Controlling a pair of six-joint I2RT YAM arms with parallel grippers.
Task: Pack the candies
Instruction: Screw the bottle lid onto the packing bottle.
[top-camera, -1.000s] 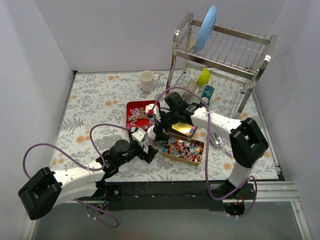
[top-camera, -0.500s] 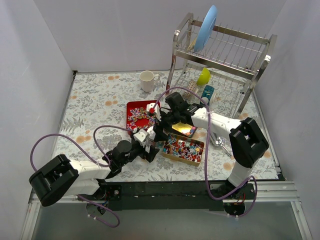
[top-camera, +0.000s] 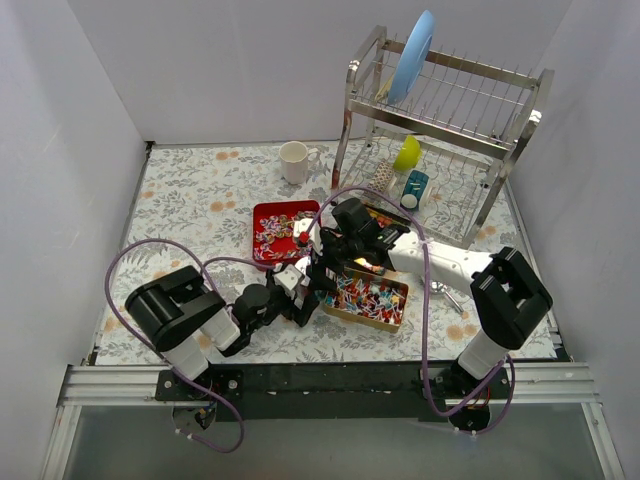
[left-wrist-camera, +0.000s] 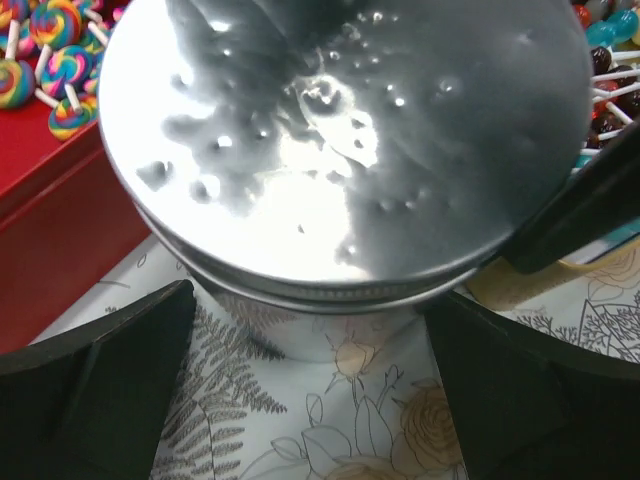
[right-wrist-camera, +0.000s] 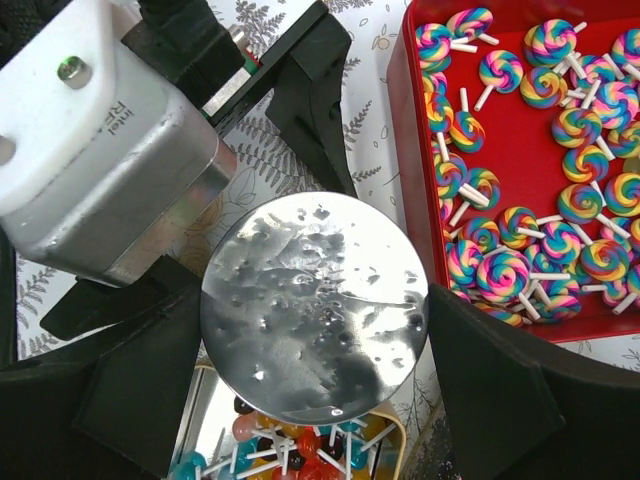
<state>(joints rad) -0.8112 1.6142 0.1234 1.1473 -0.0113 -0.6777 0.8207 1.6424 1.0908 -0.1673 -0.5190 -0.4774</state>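
Note:
The candies are lollipops. Rainbow swirl ones lie in a red tray (top-camera: 268, 215), which also shows in the right wrist view (right-wrist-camera: 400, 150). Mixed coloured ones fill a gold tray (top-camera: 400, 290). A small clear round jar (left-wrist-camera: 310, 335) stands on the mat between the trays. My right gripper (top-camera: 318, 262) (right-wrist-camera: 315, 300) is shut on the jar's silver lid (right-wrist-camera: 315, 305) and holds it flat over the jar. My left gripper (top-camera: 303, 287) (left-wrist-camera: 310, 350) straddles the jar's body from the near side, fingertips open at its sides. The jar's inside is mostly hidden by the lid.
A steel dish rack (top-camera: 450, 130) with a blue plate (top-camera: 412, 55) stands at the back right. A white mug (top-camera: 293, 160) is behind the red tray. A spoon (top-camera: 440, 288) lies right of the gold tray. Purple cables loop over the mat at left.
My left arm has folded in, its elbow swinging right and toward the jar, while its gripper stayed at the jar. My right gripper with the lid shifted slightly nearer.

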